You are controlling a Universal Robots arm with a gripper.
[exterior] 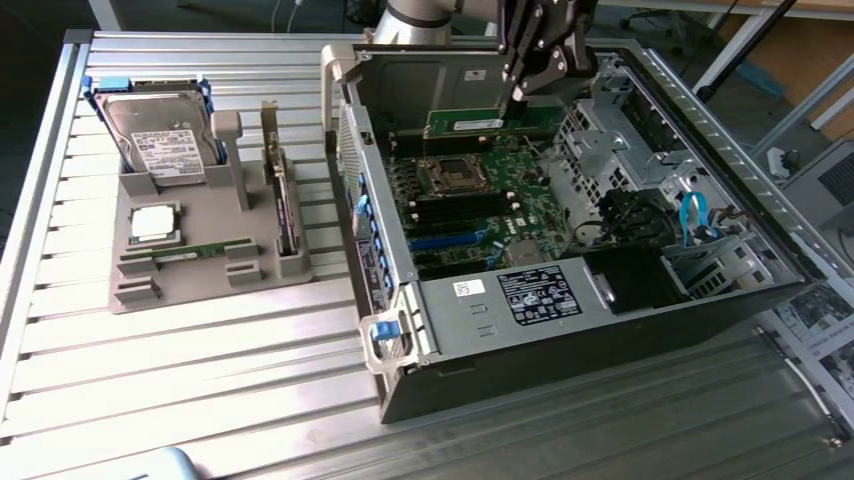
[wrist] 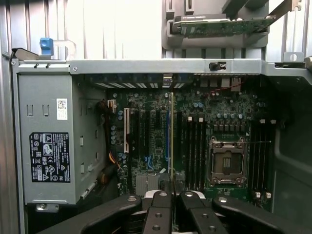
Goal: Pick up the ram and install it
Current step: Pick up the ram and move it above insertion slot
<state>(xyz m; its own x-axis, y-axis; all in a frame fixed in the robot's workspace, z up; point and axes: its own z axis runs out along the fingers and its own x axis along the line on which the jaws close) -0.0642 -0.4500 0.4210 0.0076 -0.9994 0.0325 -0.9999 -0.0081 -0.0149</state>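
One gripper (exterior: pixel 513 98), in the upper middle of the exterior view, pinches one ram (exterior: pixel 470 123) between its fingers, holding it on edge above the motherboard (exterior: pixel 494 185) inside one open computer case (exterior: pixel 441 320). At middle left, one grey holder (exterior: pixel 200 290) carries one hard drive (exterior: pixel 160 135), one processor chip (exterior: pixel 154 222) and one expansion card (exterior: pixel 280 190).

Strong glare on slatted table (exterior: pixel 160 380); computer case (wrist: pixel 146 66) interior dim, shadowed; background dark.
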